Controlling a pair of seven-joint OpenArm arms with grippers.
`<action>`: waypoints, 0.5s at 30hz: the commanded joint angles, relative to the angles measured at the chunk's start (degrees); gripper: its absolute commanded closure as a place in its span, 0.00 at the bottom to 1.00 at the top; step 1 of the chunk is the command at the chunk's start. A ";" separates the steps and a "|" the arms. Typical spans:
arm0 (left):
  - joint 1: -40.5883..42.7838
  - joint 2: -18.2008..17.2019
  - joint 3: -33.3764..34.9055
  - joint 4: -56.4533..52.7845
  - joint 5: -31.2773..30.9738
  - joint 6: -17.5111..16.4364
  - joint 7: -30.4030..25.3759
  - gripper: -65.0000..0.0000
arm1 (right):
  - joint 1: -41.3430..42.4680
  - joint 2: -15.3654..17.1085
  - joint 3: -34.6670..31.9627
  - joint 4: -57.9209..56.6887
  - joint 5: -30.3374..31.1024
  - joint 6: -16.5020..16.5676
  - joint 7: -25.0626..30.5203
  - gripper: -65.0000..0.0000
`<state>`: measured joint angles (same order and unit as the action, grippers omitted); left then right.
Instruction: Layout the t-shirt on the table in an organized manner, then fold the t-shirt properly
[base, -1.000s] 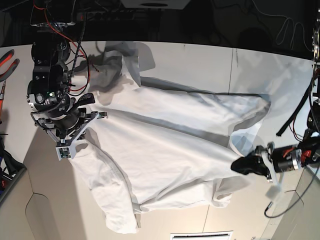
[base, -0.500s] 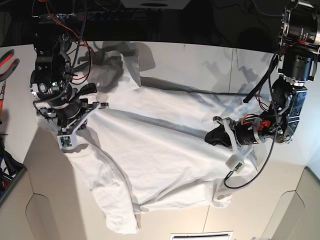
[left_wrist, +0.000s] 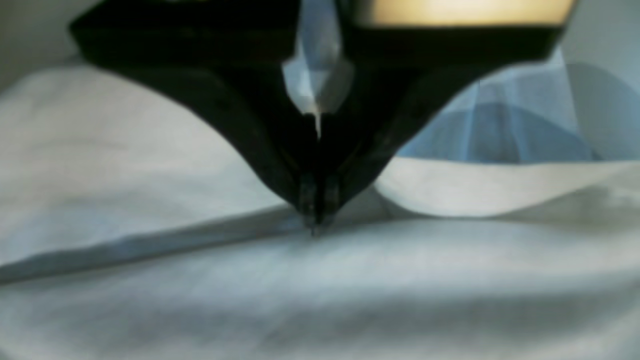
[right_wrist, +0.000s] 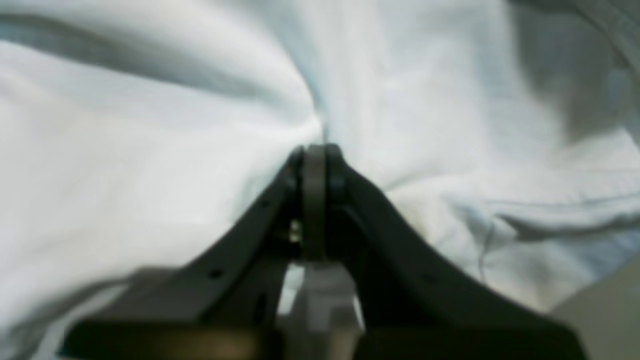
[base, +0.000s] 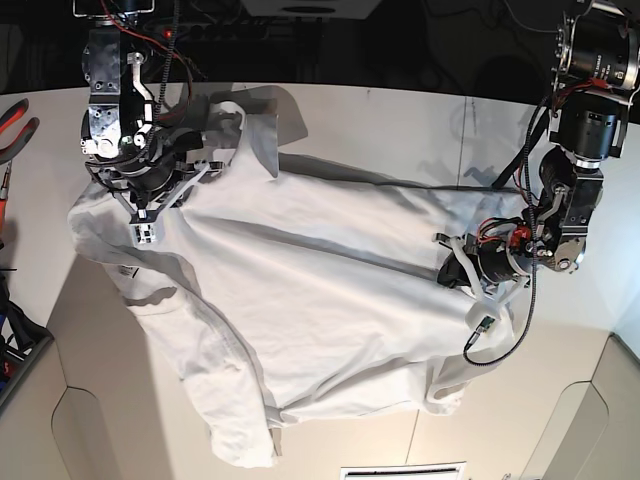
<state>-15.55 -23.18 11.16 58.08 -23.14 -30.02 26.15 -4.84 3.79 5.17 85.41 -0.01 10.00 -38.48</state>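
White t-shirt (base: 300, 300) spread wrinkled across off-white table (base: 400, 125), covering most of the middle, bunched sleeve hanging toward 7 o'clock near the front edge, another flap folded up at 11 o'clock. Dark crease running diagonally across the chest from 10 toward 3 o'clock.

Right gripper (base: 143, 205) at 10 o'clock of the base view, over the shirt's upper corner. In the right wrist view, right gripper (right_wrist: 314, 150) with jaws pressed together, cloth gathered into radiating pleats at the tips: clamped on the t-shirt (right_wrist: 150, 165). Strip of bare table (right_wrist: 610, 310) at 4 o'clock of that view.

Left gripper (base: 447, 272) at 3 o'clock of the base view, on the shirt's edge. In the left wrist view, left gripper (left_wrist: 316, 227) with black jaws closed to a point, tips down at a fold ridge of the t-shirt (left_wrist: 300, 280); pinched on fabric, though blur hides how much is caught. Raised fold of cloth at 2 o'clock of the tips.

Red-handled pliers (base: 15, 125) at 9 o'clock edge, off the shirt. Rounded cut-outs in the table edge at 7 and 5 o'clock.
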 joint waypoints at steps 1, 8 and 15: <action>-1.42 -0.66 -0.48 0.26 0.57 0.07 -2.14 1.00 | 0.52 0.17 0.07 -0.39 0.02 0.04 -0.39 1.00; -1.40 -1.97 -0.46 -0.09 9.11 11.69 -6.56 1.00 | 0.50 0.20 0.07 -1.38 -0.22 0.02 -1.79 1.00; -1.86 -5.31 -0.46 -1.27 17.03 26.93 -14.69 1.00 | 0.50 0.20 0.07 -1.38 -0.20 0.04 -2.51 1.00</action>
<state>-15.97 -27.51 11.16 56.23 -6.33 -3.46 12.53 -4.40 3.81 5.17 84.09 0.21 10.04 -38.76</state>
